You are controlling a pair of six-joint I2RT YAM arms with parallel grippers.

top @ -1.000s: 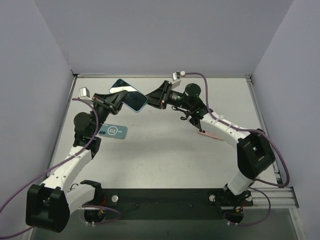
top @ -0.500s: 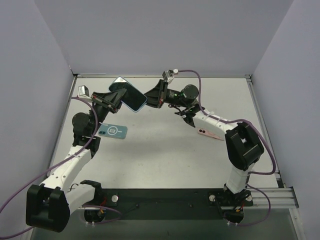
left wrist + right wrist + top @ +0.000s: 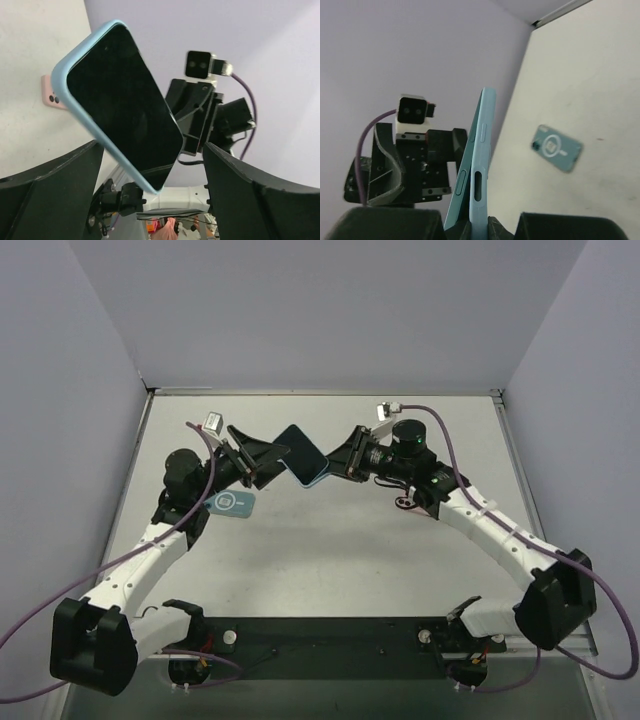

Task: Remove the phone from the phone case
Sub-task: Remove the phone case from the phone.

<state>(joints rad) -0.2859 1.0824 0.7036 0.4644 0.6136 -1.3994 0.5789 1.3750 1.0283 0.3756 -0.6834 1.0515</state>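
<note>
From above, the phone [image 3: 301, 453] hangs in the air between the two arms. Its long axis runs on a slant from upper left down to lower right. The right gripper [image 3: 329, 470] is clamped on the lower-right end. The left gripper [image 3: 272, 459] sits just beside the other end with its jaws spread, grasping nothing. Any pull on the free end therefore is borne by the right arm. A teal case [image 3: 232, 502] lies flat on the table [image 3: 330, 560] below it.

The left wrist view shows the dark screen framed by the light-blue case [image 3: 83, 57], so the phone is not yet out. Its own fingers stand wide on either side with a gap to each. A pink case [image 3: 49, 93] lies on the table behind, half hidden.

The right wrist view shows the phone edge-on and upright. The pinch itself is cut off at the bottom edge, and the back of the case cannot be seen.
</note>
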